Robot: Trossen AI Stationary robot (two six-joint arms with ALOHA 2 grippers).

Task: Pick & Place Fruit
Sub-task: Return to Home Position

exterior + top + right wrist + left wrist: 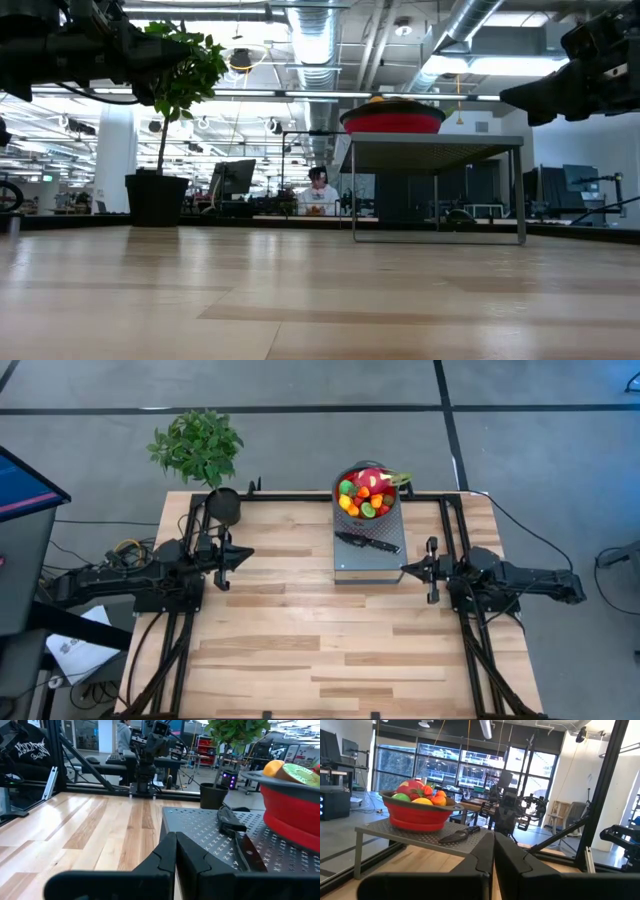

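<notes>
Several small toy fruits point(366, 498), red, orange, yellow and green, are heaped with the pink-red dragon fruit point(372, 479) in a round red bowl point(417, 816) that stands on a grey perforated stand point(368, 555) at the table's far side. My left gripper point(248, 554) hovers shut over the table's left part, pointing right. My right gripper point(405, 569) hovers shut just right of the stand, pointing left. In the wrist views the left gripper point(493, 851) and the right gripper point(176, 851) hold nothing.
A black-handled knife point(366, 542) lies on the stand in front of the bowl. A potted plant point(205, 455) stands at the far left corner. A black frame point(300, 497) runs along the table's far edge and sides. Bare wood point(320, 640) fills the near half.
</notes>
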